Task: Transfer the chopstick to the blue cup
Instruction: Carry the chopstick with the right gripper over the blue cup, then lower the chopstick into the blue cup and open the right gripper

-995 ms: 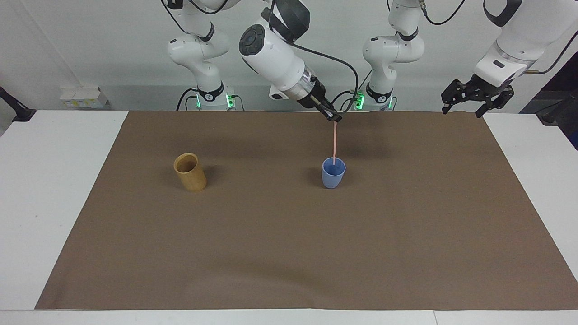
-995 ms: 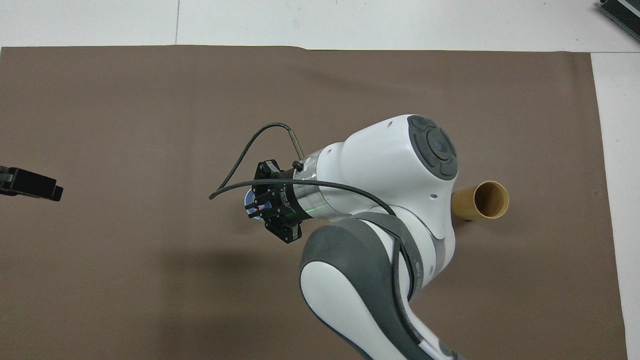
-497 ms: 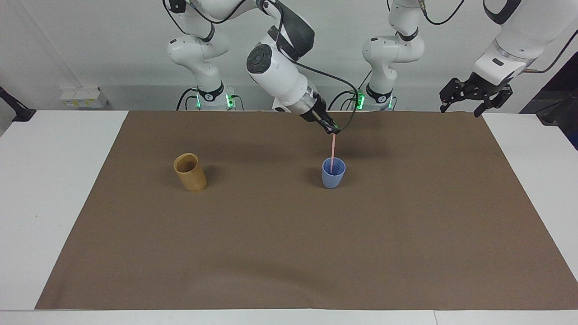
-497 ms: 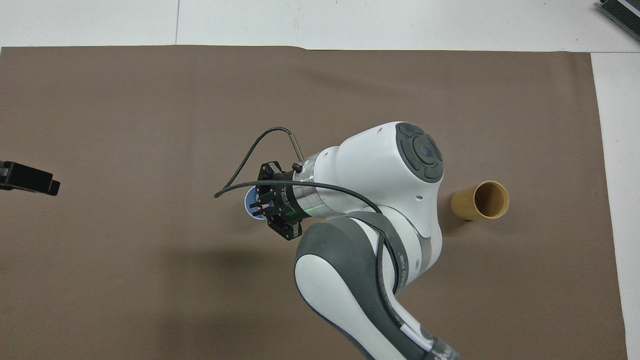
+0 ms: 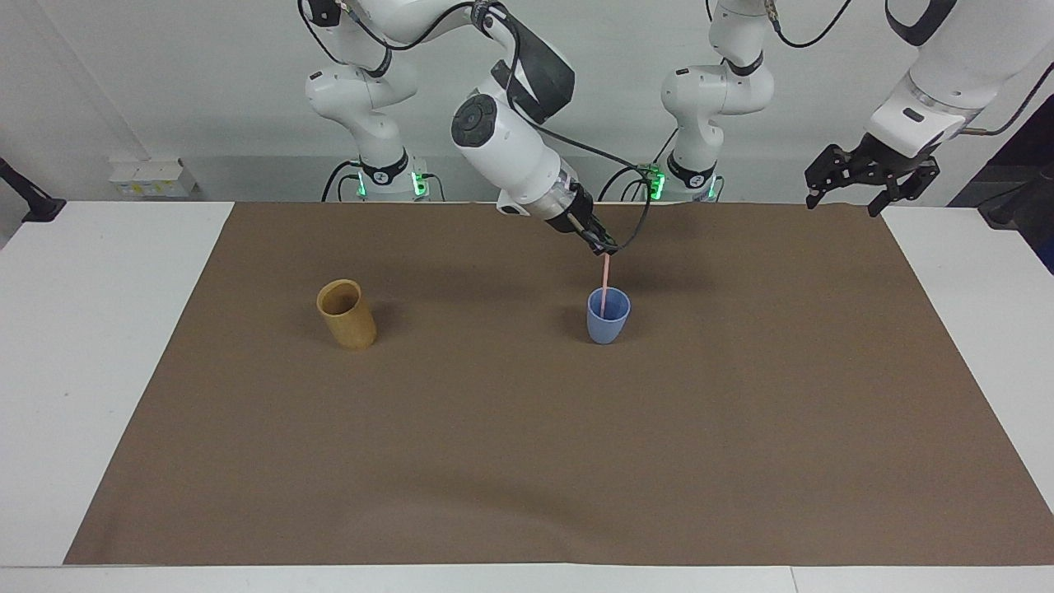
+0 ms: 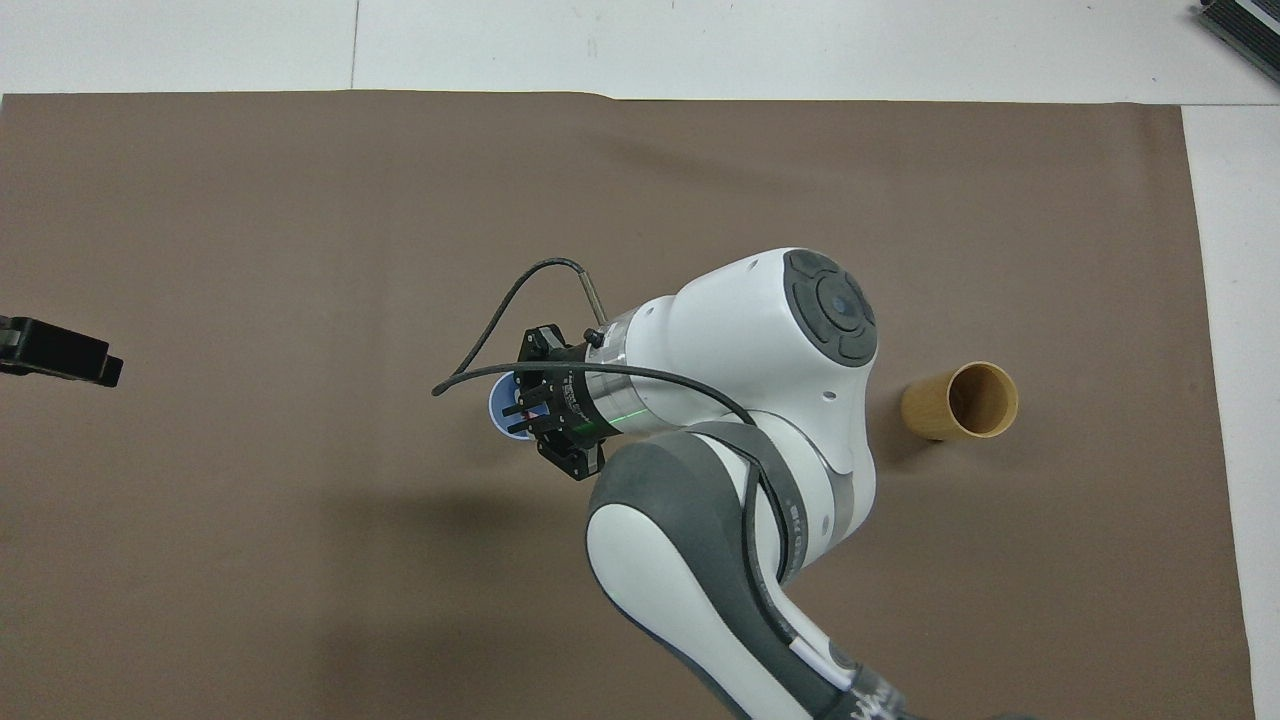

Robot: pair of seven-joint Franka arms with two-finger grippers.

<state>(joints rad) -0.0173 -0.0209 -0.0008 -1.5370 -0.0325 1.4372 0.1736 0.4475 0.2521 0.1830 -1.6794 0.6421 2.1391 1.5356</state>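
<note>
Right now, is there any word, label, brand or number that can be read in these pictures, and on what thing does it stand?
None can be read. The blue cup, the chopstick, the tan cup and the brown mat bear no writing. The right gripper shows no legible marking.

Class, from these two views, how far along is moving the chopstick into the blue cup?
Done: the chopstick stands upright with its lower end inside the blue cup. In hand: the right gripper, shut on the chopstick's top, is over the cup. Left: letting go and pulling away. The left gripper waits open above the table's edge at its own end; the tan cup stands apart.
</note>
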